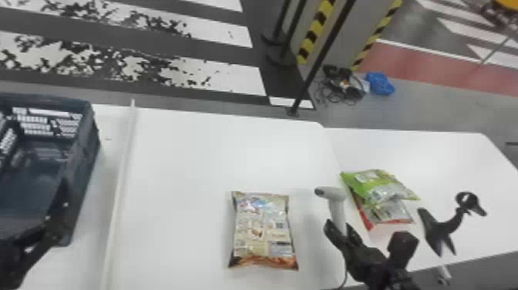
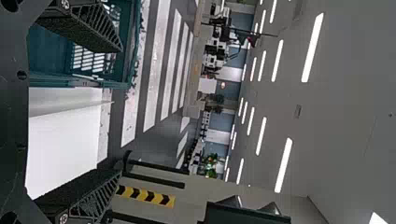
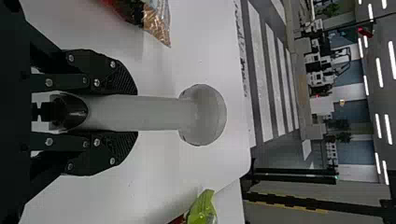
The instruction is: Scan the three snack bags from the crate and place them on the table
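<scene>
A: If swung too low, could easily knock the beige foil snack bag [image 1: 262, 227] on the white table [image 1: 181, 166] with the pale grey handheld scanner [image 3: 203, 114], clamped in the right gripper [image 3: 135, 113] just right of the bag.

B: Yep, or miss the code from foil glare. Nothing in the wide-spread left gripper [image 2: 120, 111], near the dark blue plastic crate [image 1: 86, 166] left of the bag.

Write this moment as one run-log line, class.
right gripper: shut on scanner | left gripper: open, by crate | one bag: left of scanner | two bags: right of scanner, overlapping
</scene>
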`<action>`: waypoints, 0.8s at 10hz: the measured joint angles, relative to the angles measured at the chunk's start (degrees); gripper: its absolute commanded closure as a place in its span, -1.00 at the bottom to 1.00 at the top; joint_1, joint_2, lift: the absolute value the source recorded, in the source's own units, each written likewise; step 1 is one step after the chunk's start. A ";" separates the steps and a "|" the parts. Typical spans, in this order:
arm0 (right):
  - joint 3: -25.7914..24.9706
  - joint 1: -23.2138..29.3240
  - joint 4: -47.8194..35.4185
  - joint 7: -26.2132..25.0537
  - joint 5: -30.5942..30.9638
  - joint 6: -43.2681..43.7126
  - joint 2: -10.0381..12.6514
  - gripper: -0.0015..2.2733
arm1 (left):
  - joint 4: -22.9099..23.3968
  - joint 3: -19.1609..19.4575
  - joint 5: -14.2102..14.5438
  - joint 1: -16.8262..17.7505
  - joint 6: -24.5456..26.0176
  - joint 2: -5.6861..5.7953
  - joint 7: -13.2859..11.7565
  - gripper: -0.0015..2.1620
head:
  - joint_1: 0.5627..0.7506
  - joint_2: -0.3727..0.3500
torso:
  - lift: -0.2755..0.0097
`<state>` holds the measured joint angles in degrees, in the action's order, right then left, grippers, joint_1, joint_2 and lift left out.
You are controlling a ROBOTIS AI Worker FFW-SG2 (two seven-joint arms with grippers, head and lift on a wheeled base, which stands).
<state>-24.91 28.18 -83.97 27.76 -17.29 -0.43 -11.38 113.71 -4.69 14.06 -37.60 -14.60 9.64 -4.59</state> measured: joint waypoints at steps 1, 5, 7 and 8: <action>-0.94 4.26 -5.73 -0.10 -1.86 0.69 2.11 0.88 | -0.18 -0.21 -0.03 0.19 0.21 0.13 0.36 -0.93 | 0.41 -0.94 | 0.67; 0.30 16.88 -17.91 0.08 -6.34 3.61 6.71 0.88 | -1.16 -0.88 -0.70 0.82 0.61 0.20 1.66 -0.93 | 0.41 -0.94 | 0.67; 2.49 21.31 -21.18 0.19 -7.09 3.47 7.14 0.88 | -2.32 -1.02 -1.45 0.81 -1.01 0.05 2.60 -0.93 | 0.41 -0.87 | 0.67; 4.15 22.64 -21.75 0.26 -7.11 3.49 7.16 0.88 | -2.64 -1.03 -1.49 0.80 -1.64 -0.07 2.68 -0.93 | 0.41 -0.79 | 0.67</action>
<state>-20.76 50.82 -105.72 28.02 -24.40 3.06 -4.22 111.07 -5.71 12.58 -36.80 -16.24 9.57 -1.91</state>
